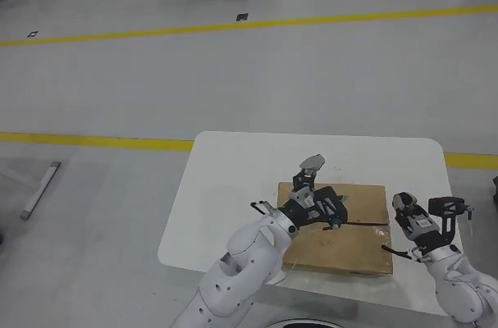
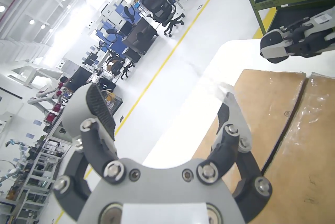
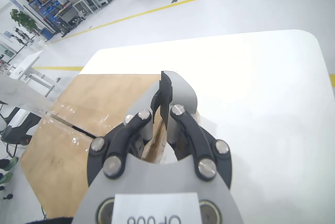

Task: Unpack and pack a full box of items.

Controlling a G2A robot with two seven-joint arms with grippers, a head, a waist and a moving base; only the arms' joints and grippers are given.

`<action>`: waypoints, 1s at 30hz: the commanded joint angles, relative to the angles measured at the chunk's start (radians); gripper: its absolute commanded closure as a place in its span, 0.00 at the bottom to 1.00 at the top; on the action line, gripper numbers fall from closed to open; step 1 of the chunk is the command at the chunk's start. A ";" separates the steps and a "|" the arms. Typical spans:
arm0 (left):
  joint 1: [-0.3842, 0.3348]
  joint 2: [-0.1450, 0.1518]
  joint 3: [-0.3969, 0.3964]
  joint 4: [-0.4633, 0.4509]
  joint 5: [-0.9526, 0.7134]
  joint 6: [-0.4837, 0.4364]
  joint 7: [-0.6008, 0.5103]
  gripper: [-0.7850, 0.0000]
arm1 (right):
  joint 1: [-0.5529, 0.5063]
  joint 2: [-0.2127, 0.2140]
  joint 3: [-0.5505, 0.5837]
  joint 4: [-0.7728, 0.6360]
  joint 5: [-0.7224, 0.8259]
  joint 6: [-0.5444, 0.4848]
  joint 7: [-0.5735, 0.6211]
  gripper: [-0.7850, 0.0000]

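The clear tape (image 2: 312, 115) on the closed box (image 1: 355, 246) looked likely to resist a pull, so the box might have slid across the surface (image 3: 248, 65) or lifted instead of opening. The left gripper (image 2: 159, 102) stood wide open and empty, with the box just beneath one finger. The right gripper (image 3: 165, 89) was closed on nothing, with the box's edge beneath and beside it.

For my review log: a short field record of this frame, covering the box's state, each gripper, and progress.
surface: white table
box: cardboard box lying on the table, flaps closed, clear tape along the seam
left gripper: open, empty, over the box's far edge
right gripper: shut, holding nothing, at the box's side near the seam's end
progress: box not yet opened
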 commanded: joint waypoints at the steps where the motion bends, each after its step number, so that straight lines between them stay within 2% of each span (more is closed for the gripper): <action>1: -0.005 -0.005 0.018 0.014 0.009 -0.002 0.000 0.00 | -0.012 0.000 0.014 0.000 0.010 -0.005 -0.005 1.00; 11: -0.034 -0.030 0.074 0.043 0.031 0.000 -0.022 0.00 | -0.048 0.001 0.061 0.009 0.063 -0.040 -0.017 1.00; 16: -0.015 -0.030 0.049 0.018 0.032 0.010 -0.051 0.00 | -0.057 0.001 0.080 -0.011 0.127 -0.082 0.010 0.99; 23: 0.097 0.002 -0.093 -0.113 0.019 -0.038 -0.142 0.00 | -0.072 0.009 0.089 -0.096 0.095 -0.174 0.089 0.64; 25: 0.146 0.014 -0.139 -0.161 0.006 -0.084 -0.187 0.00 | -0.071 0.011 0.084 -0.115 0.064 -0.195 0.111 0.58; 30: 0.260 0.039 -0.242 -0.262 -0.020 -0.185 -0.269 0.00 | -0.056 0.015 0.045 -0.146 -0.047 -0.232 0.142 0.52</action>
